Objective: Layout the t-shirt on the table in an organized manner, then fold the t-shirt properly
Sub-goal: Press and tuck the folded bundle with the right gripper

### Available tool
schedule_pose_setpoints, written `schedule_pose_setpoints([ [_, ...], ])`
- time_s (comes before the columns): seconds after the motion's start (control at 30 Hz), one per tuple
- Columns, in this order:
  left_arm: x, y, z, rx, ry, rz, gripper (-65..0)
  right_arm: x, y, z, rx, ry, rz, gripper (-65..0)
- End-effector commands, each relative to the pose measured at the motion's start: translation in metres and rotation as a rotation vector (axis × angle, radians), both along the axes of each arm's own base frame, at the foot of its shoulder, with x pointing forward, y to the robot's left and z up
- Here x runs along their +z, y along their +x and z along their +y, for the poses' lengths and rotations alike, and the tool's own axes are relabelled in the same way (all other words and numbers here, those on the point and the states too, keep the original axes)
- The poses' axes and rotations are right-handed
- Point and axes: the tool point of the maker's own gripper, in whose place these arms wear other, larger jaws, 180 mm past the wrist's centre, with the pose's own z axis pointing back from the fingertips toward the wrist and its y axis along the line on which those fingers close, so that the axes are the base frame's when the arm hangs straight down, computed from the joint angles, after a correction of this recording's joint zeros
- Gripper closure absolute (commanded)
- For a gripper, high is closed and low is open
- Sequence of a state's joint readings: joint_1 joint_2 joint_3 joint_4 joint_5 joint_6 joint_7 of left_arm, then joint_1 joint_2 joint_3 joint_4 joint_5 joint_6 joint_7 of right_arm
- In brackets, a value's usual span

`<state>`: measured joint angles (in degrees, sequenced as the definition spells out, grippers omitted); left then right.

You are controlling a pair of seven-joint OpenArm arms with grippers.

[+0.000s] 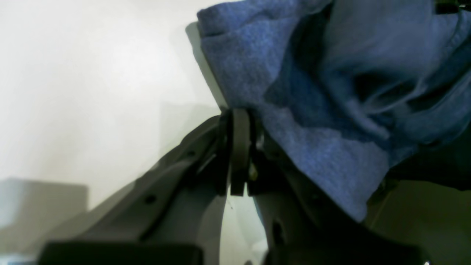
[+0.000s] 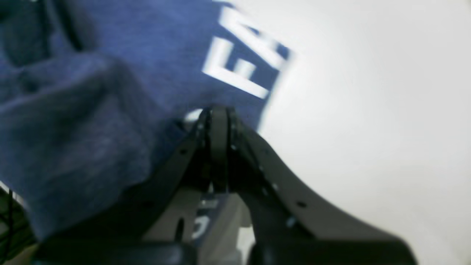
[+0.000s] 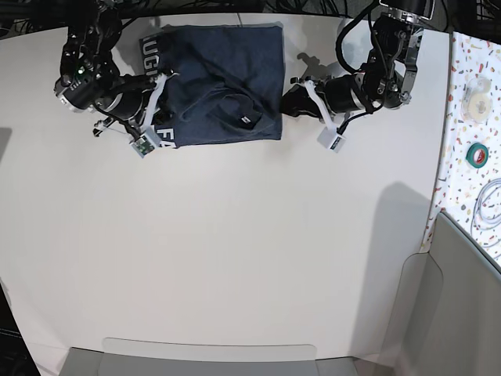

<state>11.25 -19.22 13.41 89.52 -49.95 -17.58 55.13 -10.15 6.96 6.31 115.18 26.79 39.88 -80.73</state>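
We judged the main risk to be an uneven pull: with each tool clamped on only a thin edge of the t-shirt point(image 3: 223, 82), a tug from one side could have dragged the whole bundle across the table point(image 3: 235, 251) rather than spreading it, or the cloth could have slipped from a grip and fallen back in a heap. The folds bunched near the middle might also have stayed trapped under the top layer, leaving creases that would spoil any later fold.

The left tool point(image 1: 239, 114), at the right of the base view, was clenched with its jaws together on the edge of the blue fabric, which hung draped over one jaw in the left wrist view. The right tool point(image 2: 217, 112), at the left of the base view, was likewise clenched, pinching the shirt's edge just below the white lettering point(image 2: 244, 60).

The t-shirt lay at the upper middle of the base frame, a dark navy heathered rectangle roughly doubled over, with a rumpled lump near its centre and white letters showing along its left border. It was not yet laid flat.
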Motion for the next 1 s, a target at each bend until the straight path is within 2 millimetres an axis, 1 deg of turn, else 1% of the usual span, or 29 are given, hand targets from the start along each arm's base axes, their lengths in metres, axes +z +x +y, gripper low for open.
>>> schedule_pose_setpoints([
  [0.0, -0.032, -0.027, 0.028, -0.039, 0.196, 0.117, -2.1, 0.010, 0.004, 0.012, 0.040, 0.024, -0.037, 0.0],
  [0.07, -0.032, -0.027, 0.023, -0.037, 0.185, 0.117, -2.1, 0.009, 0.000, 0.036, 0.121, 0.040, -0.033, 0.0],
  [0.23, -0.032, -0.028, 0.023, -0.038, 0.186, 0.118, -2.1, 0.016, -0.013, 0.098, 0.347, 0.078, -0.047, 0.0],
  [0.3, -0.032, -0.028, 0.023, -0.038, 0.186, 0.118, -2.1, 0.019, -0.017, 0.113, 0.407, 0.084, -0.056, 0.0],
  [0.33, -0.032, -0.028, 0.023, -0.038, 0.186, 0.118, -2.1, 0.020, -0.017, 0.116, 0.417, 0.084, -0.059, 0.0],
  [0.43, -0.032, -0.028, 0.023, -0.037, 0.184, 0.118, -2.1, 0.022, -0.013, 0.115, 0.418, 0.080, -0.071, 0.0],
  [0.53, -0.032, -0.028, 0.023, -0.038, 0.186, 0.118, -2.1, 0.022, -0.006, 0.105, 0.420, 0.044, -0.084, 0.0],
  [0.6, -0.032, -0.028, 0.024, -0.038, 0.187, 0.118, -2.1, 0.023, -0.004, 0.103, 0.421, 0.037, -0.089, 0.0],
  [0.7, -0.032, -0.028, 0.024, -0.038, 0.187, 0.118, -2.1, 0.023, 0.001, 0.090, 0.392, 0.021, -0.093, 0.0],
  [0.77, -0.032, -0.028, 0.024, -0.038, 0.187, 0.118, -2.1, 0.023, 0.002, 0.087, 0.384, 0.017, -0.092, 0.0],
  [0.97, -0.030, -0.025, 0.026, -0.033, 0.189, 0.112, -2.1, 0.032, -0.007, 0.104, 0.422, 0.120, -0.084, 0.0],
])
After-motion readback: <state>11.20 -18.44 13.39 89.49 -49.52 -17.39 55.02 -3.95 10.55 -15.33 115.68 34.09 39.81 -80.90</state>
